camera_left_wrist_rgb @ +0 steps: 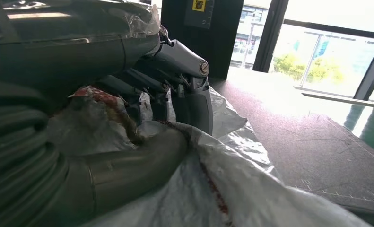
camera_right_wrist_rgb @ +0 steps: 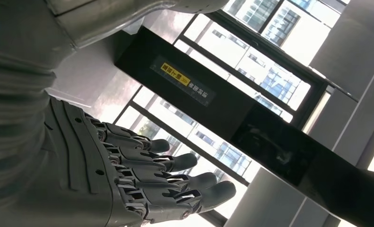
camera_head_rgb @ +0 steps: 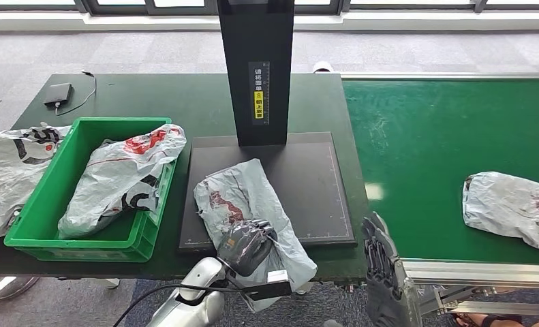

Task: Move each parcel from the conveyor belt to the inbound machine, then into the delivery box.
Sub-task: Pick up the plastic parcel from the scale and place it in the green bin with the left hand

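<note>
A crumpled grey parcel (camera_head_rgb: 242, 197) with red print lies on the black platform (camera_head_rgb: 321, 191) of the inbound machine, its near end hanging over the front edge. My left hand (camera_head_rgb: 247, 245) grips that near end. In the left wrist view the thumb (camera_left_wrist_rgb: 128, 170) and fingers (camera_left_wrist_rgb: 187, 90) close on the parcel's plastic (camera_left_wrist_rgb: 232, 189). My right hand (camera_head_rgb: 379, 255) stands open with straight fingers (camera_right_wrist_rgb: 175, 177), holding nothing, at the table's front edge beside the conveyor. A second grey parcel (camera_head_rgb: 512, 208) lies on the green belt (camera_head_rgb: 430, 136) at the right. The green delivery box (camera_head_rgb: 41, 197) holds one parcel (camera_head_rgb: 123, 174).
The machine's black post (camera_head_rgb: 256, 68) rises behind the platform and shows overhead as the post (camera_right_wrist_rgb: 213, 101) in the right wrist view. Another grey parcel (camera_head_rgb: 7, 174) lies on the table left of the box. A small black device (camera_head_rgb: 58, 93) with a cable sits at the back left.
</note>
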Controlling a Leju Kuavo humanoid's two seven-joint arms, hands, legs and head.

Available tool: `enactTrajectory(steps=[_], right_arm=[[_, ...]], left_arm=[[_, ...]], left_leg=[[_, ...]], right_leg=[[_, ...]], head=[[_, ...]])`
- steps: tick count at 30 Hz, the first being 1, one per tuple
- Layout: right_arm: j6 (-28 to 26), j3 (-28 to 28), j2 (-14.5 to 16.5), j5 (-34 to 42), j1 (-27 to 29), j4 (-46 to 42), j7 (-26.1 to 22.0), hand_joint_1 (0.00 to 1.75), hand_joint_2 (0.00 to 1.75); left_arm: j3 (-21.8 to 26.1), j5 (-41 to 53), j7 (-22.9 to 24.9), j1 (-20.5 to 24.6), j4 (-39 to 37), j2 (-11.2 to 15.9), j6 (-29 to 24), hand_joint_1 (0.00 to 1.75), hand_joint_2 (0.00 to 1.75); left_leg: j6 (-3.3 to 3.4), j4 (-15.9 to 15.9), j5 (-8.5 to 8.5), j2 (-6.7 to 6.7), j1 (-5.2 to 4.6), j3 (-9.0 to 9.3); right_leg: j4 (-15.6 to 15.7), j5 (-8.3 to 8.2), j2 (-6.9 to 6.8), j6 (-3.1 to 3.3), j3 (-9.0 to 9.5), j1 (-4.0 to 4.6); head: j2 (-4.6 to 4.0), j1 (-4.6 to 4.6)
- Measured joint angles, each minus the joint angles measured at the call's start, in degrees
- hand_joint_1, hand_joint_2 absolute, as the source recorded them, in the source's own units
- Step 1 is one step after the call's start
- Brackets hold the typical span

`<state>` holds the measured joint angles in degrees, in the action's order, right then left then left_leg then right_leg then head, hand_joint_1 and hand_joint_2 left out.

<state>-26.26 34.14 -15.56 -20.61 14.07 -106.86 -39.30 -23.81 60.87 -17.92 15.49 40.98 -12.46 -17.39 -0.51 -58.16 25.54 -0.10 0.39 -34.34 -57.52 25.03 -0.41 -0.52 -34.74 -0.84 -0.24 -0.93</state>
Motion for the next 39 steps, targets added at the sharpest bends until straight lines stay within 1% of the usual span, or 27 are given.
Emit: enactTrajectory(steps=[7, 13, 20, 23, 28, 34, 39], right_arm=[[1.36, -0.79, 0.14, -0.87, 0.01, -0.37, 0.01, 0.0, 1.75], [1.99, -1.56, 0.57, -1.86, 0.48, -0.82, 0.09, 0.0, 1.75], [2.02, -1.84, 0.67, -1.97, 0.77, -0.96, 0.11, 0.0, 1.75], [1.98, -1.84, 0.67, -1.96, 0.77, -0.96, 0.11, 0.0, 1.75], [1.98, -1.84, 0.68, -1.91, 0.77, -0.96, 0.12, 0.0, 1.75], [2.49, -1.84, 0.92, -1.5, 0.53, -0.86, 0.05, 0.0, 1.75], [3.44, -1.84, 1.46, -1.22, -0.27, -0.64, -0.14, 0.0, 1.75]], left_arm=[[-0.73, -0.09, 0.13, -0.15, 0.18, -0.02, 0.59, 1.75, 1.75], [-0.73, -1.83, -0.79, -0.34, 0.92, -0.11, -3.29, 1.75, 1.75], [0.04, -4.71, -4.74, -2.89, 8.1, -0.17, -10.59, 1.75, 1.75], [0.29, -5.09, -5.37, -3.74, 10.67, -0.17, -11.41, 1.75, 1.75], [0.46, -5.37, -5.8, -4.65, 12.9, -0.17, -11.74, 1.75, 1.75], [0.98, -7.74, -9.7, -6.43, 17.3, -0.17, -15.3, 1.75, 1.75], [1.01, -6.89, -10.17, -6.87, 20.15, -0.17, -17.17, 1.75, 1.75]], left_leg=[[0.01, 0.0, 0.01, 0.0, 0.0, 0.0], [0.0, 0.0, 0.01, 0.0, 0.0, 0.0], [0.01, 0.0, 0.03, 0.0, 0.0, 0.0], [0.01, 0.0, 0.05, 0.0, 0.0, -0.01], [0.01, 0.0, 0.05, 0.0, 0.0, -0.01], [0.01, 0.0, 0.05, 0.0, 0.0, -0.01], [0.01, 0.0, 0.05, 0.0, 0.0, -0.01]], right_leg=[[0.0, 0.01, 0.01, 0.0, -0.01, 0.0], [0.0, 0.01, 0.01, 0.0, -0.01, 0.0], [0.0, 0.03, 0.02, 0.0, -0.02, 0.0], [0.0, 0.04, 0.01, 0.0, -0.01, 0.0], [0.0, 0.04, 0.01, 0.0, -0.01, 0.0], [0.0, 0.04, 0.01, 0.01, -0.01, 0.0], [0.0, 0.04, 0.0, 0.01, 0.0, 0.0]], head=[[0.0, -0.01], [0.0, -0.01], [-0.02, -0.01], [-0.02, -0.01], [-0.01, -0.01], [0.0, -0.01], [-0.01, 0.0]])
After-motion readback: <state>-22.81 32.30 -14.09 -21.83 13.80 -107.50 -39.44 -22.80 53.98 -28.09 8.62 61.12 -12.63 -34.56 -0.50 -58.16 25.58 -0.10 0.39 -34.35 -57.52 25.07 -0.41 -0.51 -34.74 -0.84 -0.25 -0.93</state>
